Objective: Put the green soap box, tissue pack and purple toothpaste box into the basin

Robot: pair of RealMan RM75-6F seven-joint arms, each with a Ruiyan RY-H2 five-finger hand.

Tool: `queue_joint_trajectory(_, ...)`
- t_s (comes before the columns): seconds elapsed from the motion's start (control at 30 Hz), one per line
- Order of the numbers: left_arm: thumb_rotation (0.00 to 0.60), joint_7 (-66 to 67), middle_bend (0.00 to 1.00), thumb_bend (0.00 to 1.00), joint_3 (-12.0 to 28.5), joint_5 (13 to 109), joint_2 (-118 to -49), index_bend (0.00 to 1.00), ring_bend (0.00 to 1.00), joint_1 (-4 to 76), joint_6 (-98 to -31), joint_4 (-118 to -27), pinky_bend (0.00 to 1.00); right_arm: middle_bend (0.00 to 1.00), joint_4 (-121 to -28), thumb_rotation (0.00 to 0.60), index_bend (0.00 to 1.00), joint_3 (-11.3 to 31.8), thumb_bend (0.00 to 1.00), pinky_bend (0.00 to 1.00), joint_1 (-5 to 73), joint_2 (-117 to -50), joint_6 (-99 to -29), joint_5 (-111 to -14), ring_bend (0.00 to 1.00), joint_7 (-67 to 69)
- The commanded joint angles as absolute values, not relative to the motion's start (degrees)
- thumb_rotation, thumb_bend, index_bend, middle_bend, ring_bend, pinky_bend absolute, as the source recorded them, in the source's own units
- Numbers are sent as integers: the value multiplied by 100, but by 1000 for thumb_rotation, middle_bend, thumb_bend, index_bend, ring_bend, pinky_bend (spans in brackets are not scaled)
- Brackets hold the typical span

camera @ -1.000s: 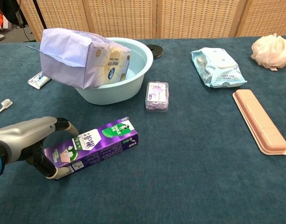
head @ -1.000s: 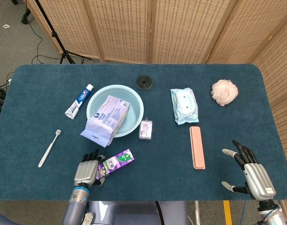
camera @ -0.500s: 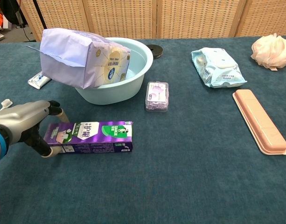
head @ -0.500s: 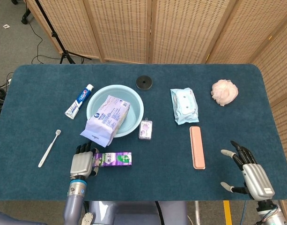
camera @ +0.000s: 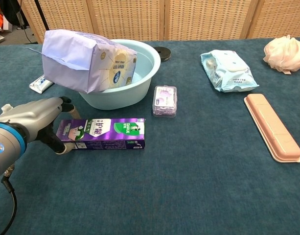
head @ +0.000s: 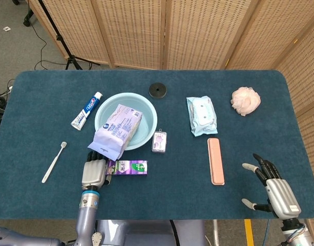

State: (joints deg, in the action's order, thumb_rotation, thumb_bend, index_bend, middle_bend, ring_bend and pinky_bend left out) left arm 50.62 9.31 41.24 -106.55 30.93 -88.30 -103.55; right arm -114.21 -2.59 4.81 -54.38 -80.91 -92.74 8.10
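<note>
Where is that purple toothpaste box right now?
The left hand holds the purple toothpaste box at the table's near left, just in front of the basin.

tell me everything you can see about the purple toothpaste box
The purple toothpaste box is a long, slim printed carton, purple with green and white patches and white lettering on its face. It looks like glossy cardboard and appears closed. It lies lengthwise, roughly level, just in front of the basin and outside it. The left hand grips its left end, fingers wrapped around it. Whether it rests on the table cloth or is slightly lifted cannot be told.
</note>
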Motion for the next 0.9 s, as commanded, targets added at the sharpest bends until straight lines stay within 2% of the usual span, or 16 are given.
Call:
queue_joint_trajectory(0.03,600,4994,70,419,868,4257,-10531,620,0,3025,-8869,-10504,64,0,-11422,600,194,-253,105,15,475,-5434,-8107,-9276,0,810)
queue_joint_trajectory(0.53,600,4582,71,428,739,4614,-9657,655,0,2759,-8749,-11537,64,0,-11474,600,194,-258,105,16,446,-5425,-8127,-9300,0,705)
queue_joint_trajectory(0.9,600,4216,72,434,775,4815,-9496,697,0,2727,-8530,-11735,64,0,-11527,600,194,-263,105,16,412,-5381,-8206,-9386,0,707)
